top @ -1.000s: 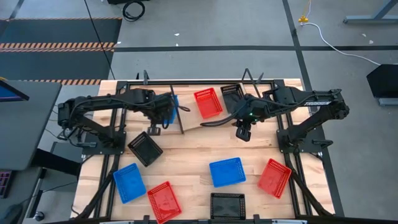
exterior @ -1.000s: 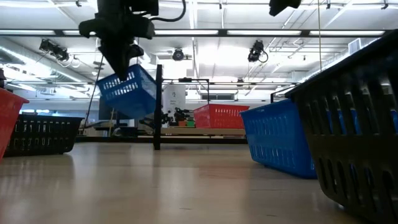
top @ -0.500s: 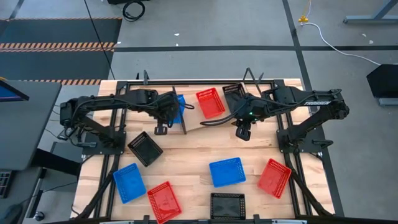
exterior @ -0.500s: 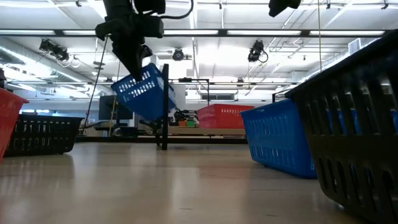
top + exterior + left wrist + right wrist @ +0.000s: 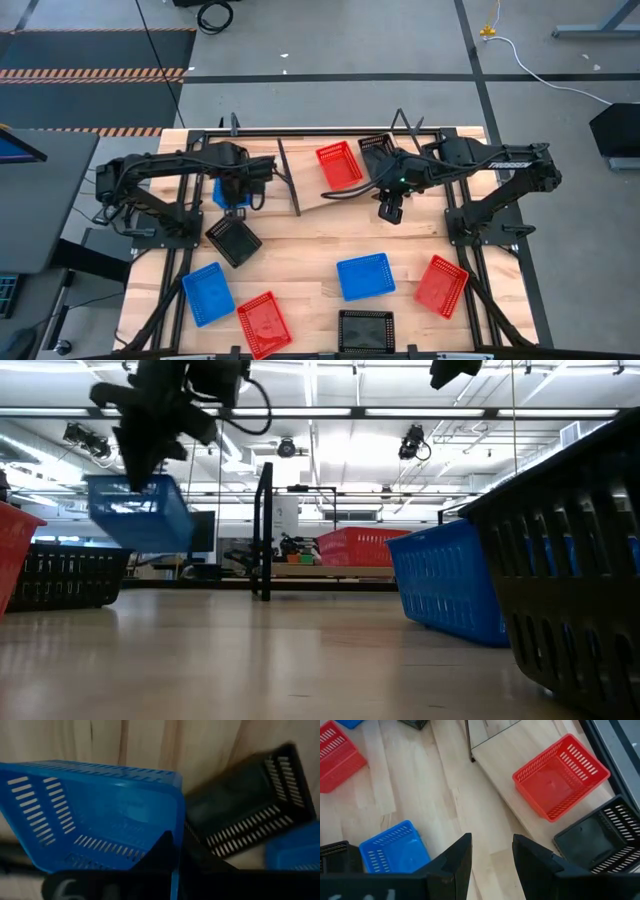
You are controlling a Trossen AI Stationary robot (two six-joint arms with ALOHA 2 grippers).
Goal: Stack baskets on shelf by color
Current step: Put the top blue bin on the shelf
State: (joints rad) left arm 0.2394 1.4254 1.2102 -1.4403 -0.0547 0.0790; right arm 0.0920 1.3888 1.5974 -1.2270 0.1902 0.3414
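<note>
- The left gripper [image 5: 236,190] pinches the rim of a blue plastic mesh basket [image 5: 231,191] and holds it in the air above the left part of the table, just left of the shelf.
- In the low view this held blue basket [image 5: 140,512] hangs clear of the wooden tabletop [image 5: 300,650], tilted a little.
- The left wrist view shows one dark finger [image 5: 162,851] against the basket wall, with a black mesh basket [image 5: 247,807] on the table below.
- The slanted light wooden shelf with black wire ends [image 5: 300,195] carries a red mesh basket [image 5: 337,165] and, to its right, a second black basket [image 5: 373,150].
- The right gripper [image 5: 389,212] hovers just near of the shelf's right part, its fingers [image 5: 455,857] spread apart and holding nothing.
- On the near part of the table lie two blue baskets [image 5: 365,276], two red ones [image 5: 441,285] and one black one [image 5: 365,329].
</note>
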